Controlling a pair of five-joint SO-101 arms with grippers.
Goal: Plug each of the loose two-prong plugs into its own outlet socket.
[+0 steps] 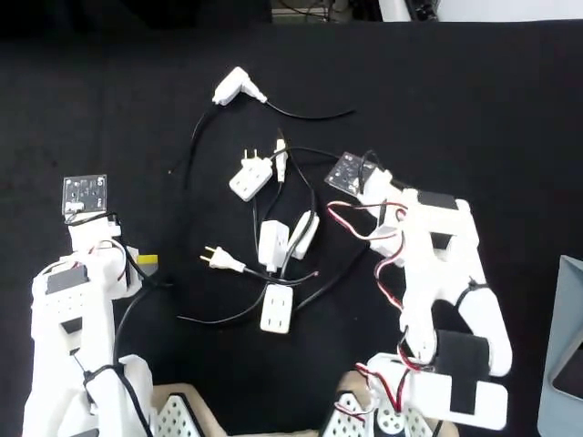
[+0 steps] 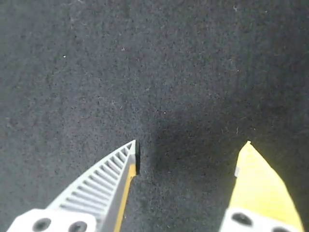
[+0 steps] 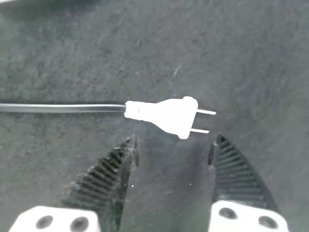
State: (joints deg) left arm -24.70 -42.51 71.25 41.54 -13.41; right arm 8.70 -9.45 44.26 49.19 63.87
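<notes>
My right gripper (image 3: 175, 140) is open, its black fingers low over the black cloth. A white two-prong plug (image 3: 166, 116) lies flat just ahead of its fingertips, untouched, with its dark cable running off sideways. In the high view the right arm (image 1: 437, 264) is beside a tangle of cables in the middle of the table. There lie a loose plug (image 1: 221, 260), a white outlet block (image 1: 277, 308), two more white blocks (image 1: 273, 244) and an adapter (image 1: 250, 175). Another white plug (image 1: 235, 86) lies at the far side. My left gripper (image 2: 190, 145) is open over bare cloth.
The left arm (image 1: 77, 282) stands at the table's left, apart from the cables. A grey box (image 1: 569, 355) sits at the right edge. Dark cables loop between the plugs and blocks in the middle.
</notes>
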